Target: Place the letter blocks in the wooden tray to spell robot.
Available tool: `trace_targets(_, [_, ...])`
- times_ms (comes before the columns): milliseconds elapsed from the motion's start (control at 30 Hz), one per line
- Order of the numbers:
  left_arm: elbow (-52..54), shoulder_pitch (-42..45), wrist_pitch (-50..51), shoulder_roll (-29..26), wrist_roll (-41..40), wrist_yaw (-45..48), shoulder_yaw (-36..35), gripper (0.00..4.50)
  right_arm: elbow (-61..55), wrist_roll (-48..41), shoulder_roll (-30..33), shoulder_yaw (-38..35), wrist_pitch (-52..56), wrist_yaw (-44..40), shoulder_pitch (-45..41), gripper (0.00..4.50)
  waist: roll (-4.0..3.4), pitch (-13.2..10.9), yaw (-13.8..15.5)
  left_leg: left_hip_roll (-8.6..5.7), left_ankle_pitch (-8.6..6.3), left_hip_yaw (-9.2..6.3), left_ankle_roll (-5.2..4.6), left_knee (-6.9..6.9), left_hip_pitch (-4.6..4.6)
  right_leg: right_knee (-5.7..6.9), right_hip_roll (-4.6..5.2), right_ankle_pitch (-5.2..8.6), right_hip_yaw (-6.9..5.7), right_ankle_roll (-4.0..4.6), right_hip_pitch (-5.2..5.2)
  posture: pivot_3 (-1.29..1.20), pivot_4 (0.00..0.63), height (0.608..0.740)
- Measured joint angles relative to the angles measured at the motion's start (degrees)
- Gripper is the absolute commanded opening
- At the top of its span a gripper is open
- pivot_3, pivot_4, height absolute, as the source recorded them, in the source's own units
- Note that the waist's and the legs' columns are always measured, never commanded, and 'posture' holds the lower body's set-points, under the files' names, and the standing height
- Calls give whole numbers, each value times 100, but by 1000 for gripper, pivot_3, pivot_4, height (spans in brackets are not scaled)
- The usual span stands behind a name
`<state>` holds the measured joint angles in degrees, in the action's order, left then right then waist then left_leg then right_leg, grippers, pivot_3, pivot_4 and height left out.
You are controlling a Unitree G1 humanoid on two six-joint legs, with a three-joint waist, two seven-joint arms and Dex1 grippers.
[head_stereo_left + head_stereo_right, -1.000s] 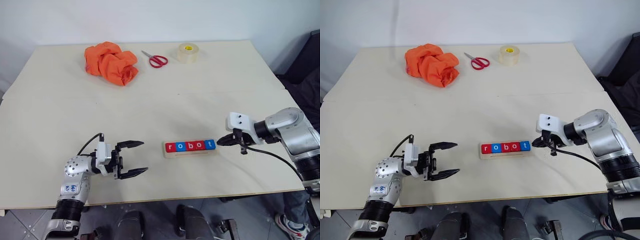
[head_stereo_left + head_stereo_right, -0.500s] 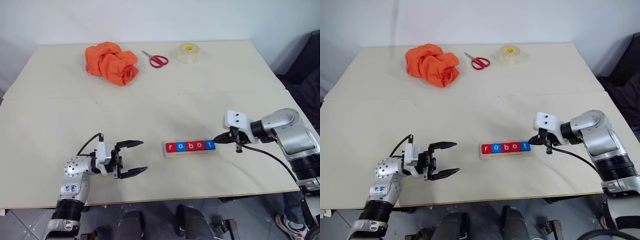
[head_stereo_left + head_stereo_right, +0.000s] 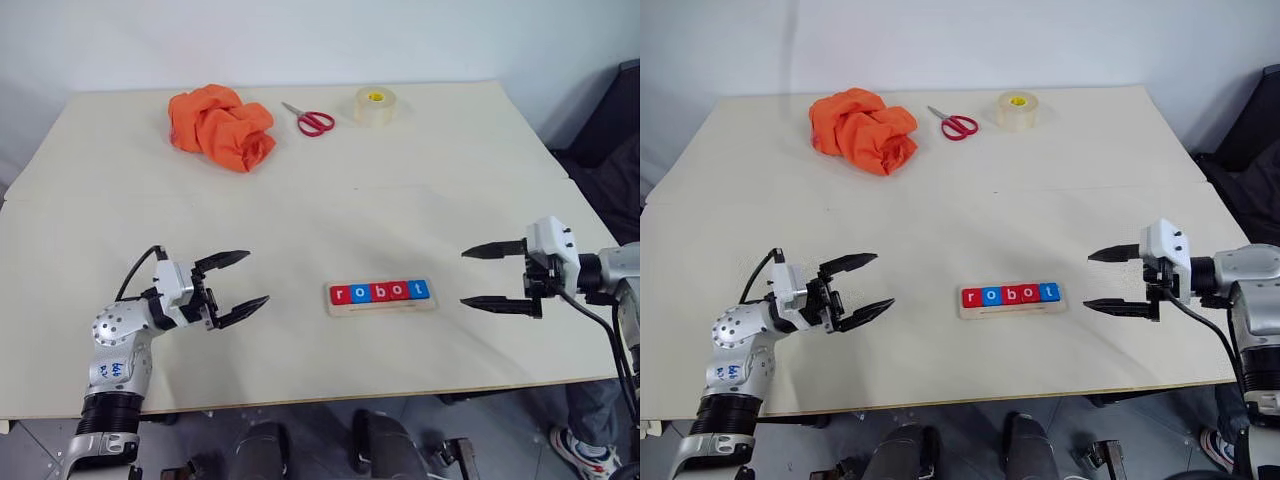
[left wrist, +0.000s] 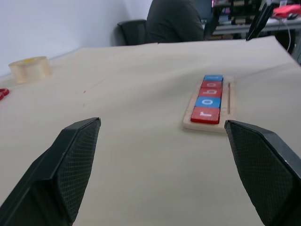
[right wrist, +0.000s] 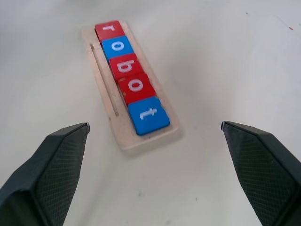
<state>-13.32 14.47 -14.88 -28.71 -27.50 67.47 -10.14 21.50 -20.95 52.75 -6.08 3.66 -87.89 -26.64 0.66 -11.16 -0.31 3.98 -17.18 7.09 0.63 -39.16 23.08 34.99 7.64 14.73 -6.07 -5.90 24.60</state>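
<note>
Right gripper (image 3: 493, 277) has backed off rightward from the t end, fingers now spread; left gripper (image 3: 238, 285) drifted left, also spread, empty. Wooden tray (image 3: 381, 305) sits lower centre, long axis left-right, letter blocks (image 3: 380, 291) reading robot (right arm nearer). Right wrist view shows the tray's bare groove.

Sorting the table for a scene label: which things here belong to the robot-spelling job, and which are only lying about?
Part of the job:
- letter blocks, five in a row reading r o b o t
- wooden tray holding them

Lying about, at the far edge:
- orange cloth
- red scissors
- tape roll
</note>
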Motion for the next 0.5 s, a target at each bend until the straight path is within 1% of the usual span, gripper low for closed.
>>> trace_targets(100, [117,-199,118,-178,-191,107,-208,4500,307,-366,61,-90,-105,-25,106,4493,-1,0,-2,0,1,1,3,1,0,-1,0,0,1,0,0,0,150,740])
trace_targets(233, [238,-367,269,-286,-402,222,-354,4500,480,-872,362,125,-174,-37,168,4493,-1,-1,4,0,0,0,0,0,0,0,2,0,1,0,-1,0,150,740])
trace_targets(367, [234,-355,251,-300,-475,265,-507,4500,608,-1314,456,264,-191,-41,168,4493,-1,0,11,0,1,-1,1,0,-1,1,2,0,1,0,-1,0,150,740])
trace_targets(500, [248,-355,311,-300,-586,321,-529,4500,746,-1394,464,432,-250,-46,79,4493,-1,-1,10,0,2,0,3,0,0,1,1,0,1,0,0,0,150,740])
